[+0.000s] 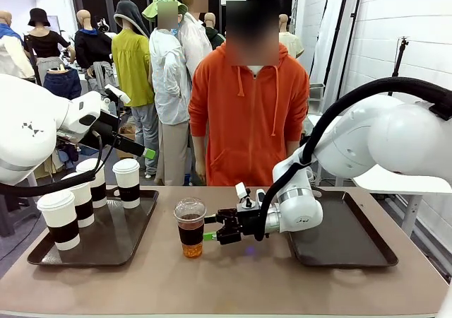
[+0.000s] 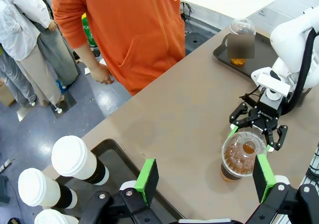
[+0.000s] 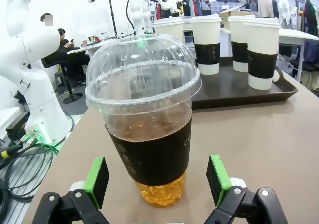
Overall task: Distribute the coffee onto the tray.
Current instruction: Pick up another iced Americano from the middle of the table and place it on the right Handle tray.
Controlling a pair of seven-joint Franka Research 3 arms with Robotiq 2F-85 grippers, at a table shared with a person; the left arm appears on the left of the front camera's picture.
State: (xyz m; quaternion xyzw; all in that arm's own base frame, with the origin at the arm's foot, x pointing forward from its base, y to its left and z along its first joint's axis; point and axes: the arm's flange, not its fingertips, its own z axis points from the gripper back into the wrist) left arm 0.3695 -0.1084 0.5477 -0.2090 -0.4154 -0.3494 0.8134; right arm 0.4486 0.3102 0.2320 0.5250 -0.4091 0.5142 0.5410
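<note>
While the right pincer stands spread wide, level with the counter, a clear dome-lidded cup of brown drink stands upright at the mouth of its green pads, untouched. Farther left, four white lidded cups with black sleeves stand on the left tray. Beyond, the left pincer hangs raised, also spread, holding nothing. A second clear cup stands on the right tray.

Far plastic cup: middle under a blurred patch, drink level unreadable. Third paper cup: cut by the bottom edge. Near plastic cup: sleeve print too faint to read. Left tray: near corner partly hidden behind a paper cup.
</note>
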